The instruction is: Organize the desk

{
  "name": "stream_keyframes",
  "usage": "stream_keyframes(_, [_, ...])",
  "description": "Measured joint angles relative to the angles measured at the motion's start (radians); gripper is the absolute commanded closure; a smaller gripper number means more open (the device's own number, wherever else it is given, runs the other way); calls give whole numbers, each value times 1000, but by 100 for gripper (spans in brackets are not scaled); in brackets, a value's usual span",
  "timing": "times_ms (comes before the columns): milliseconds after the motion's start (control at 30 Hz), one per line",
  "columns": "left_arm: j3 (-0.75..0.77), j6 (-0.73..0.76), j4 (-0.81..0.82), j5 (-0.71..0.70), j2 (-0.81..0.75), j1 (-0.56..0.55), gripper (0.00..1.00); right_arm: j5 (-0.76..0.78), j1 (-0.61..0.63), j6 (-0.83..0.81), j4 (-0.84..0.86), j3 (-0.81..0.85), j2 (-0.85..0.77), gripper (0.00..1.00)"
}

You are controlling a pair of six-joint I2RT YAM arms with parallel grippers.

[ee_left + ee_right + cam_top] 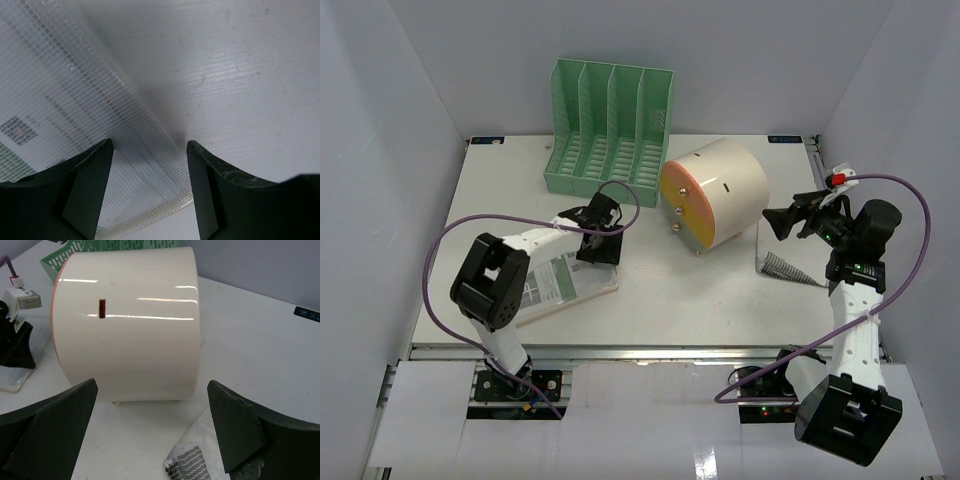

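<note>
The table spreads beneath me. My left jaws stand open and empty over the mesh pouch, near left. My right jaws gape wide and empty, facing the cream drum.

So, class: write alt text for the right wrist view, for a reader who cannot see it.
A cream cylindrical box lies on its side on the white desk, framed by the open right gripper. A green file rack peeks in top left; a grey-patterned packet lies at the bottom.
</note>
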Motion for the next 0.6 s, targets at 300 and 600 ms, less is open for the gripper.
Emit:
stream_keyframes(300, [61, -33, -35, -68, 69, -36, 40, -19, -5, -3, -7, -16, -16, 3])
stream_keyframes(600, [29, -61, -7, -148, 62, -61, 77, -36, -6, -7, -16, -29, -95, 3])
